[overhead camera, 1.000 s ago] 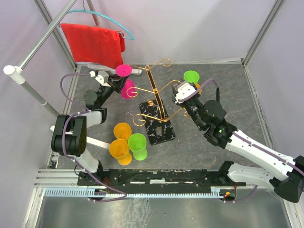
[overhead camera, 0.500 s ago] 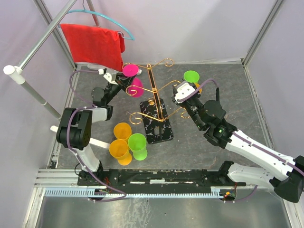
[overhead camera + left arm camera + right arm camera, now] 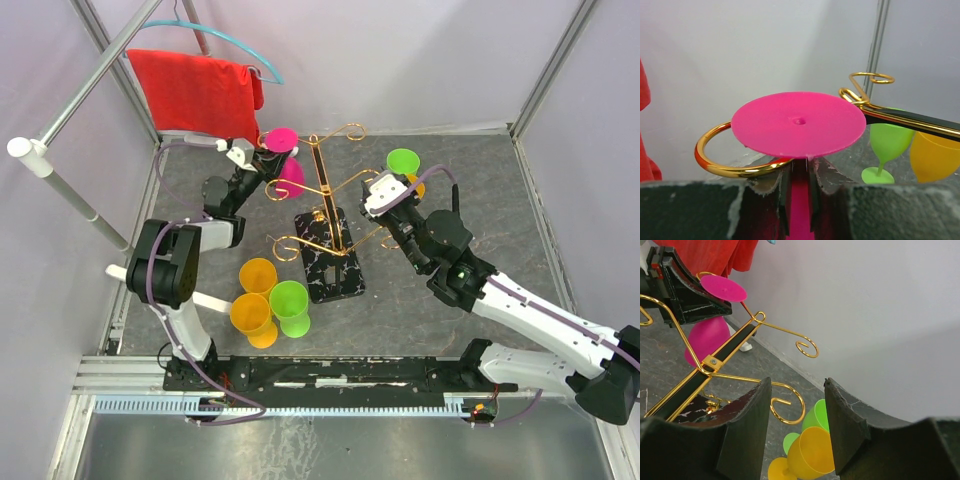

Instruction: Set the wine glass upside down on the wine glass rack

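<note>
The hanging step is in hand. In the upper middle of the top view, the left gripper pinches the stem of the pink wine glass, which is inverted with its foot uppermost. The foot sits just over a gold scroll arm of the wine glass rack; whether it touches the wire is unclear. Next, the stem likely needs seating in the curl, then lowering until the foot rests on the wire before letting go. The right gripper hangs spread and empty right of the rack, beside a green wine glass.
</note>
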You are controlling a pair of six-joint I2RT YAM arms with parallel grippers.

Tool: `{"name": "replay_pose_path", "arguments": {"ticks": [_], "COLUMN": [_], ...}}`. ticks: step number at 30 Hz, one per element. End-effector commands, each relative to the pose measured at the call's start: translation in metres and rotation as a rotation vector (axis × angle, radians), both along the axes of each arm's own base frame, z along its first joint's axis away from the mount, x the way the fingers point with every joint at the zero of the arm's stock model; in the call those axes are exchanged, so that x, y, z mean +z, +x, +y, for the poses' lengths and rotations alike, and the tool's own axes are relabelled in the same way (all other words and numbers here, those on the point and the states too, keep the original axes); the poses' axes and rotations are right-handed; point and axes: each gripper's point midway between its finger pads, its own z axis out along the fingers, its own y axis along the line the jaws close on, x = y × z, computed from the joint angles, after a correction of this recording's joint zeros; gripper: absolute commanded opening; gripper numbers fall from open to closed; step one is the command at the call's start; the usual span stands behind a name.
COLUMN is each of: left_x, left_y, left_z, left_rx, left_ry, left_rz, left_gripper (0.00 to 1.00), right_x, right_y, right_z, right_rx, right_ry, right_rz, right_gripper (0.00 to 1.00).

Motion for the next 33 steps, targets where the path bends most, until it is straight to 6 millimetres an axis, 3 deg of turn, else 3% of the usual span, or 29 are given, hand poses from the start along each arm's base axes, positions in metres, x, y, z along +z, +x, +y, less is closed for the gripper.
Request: {"name": "replay_pose_path", "arguments": {"ticks": [1,17,30,33], "left_x": [0.024,0.028,0.033,0.035], "left_y": [0.012,0.029,0.006,-0.004], "left_z": [0.004,0.037,0.075,0.075], "left_rx": [0.068,0.283,0.452,0.441], "left_ry": [-0.005,-0.042,-0.037,-0.031], "left_rz": [-0.103,-0.123,-0.137,-0.144], "left_gripper": [0.03,0.03,0.03,0.03], "right_x": [0.013,0.013,0.005,0.002], "right_y": [-0.003,-0.001,-0.005,-0.005], "right_z": [-0.003,0.004,-0.002,-0.002], "right_rx": [-0.002,0.018,0.012,0.015], "right_ry": [0.032,0.021,0.005,0.012], "right_rz": [-0.030,-0.023,-0.001,0.006], "right_gripper": [0.54,0.54,0.54,0.54]}}
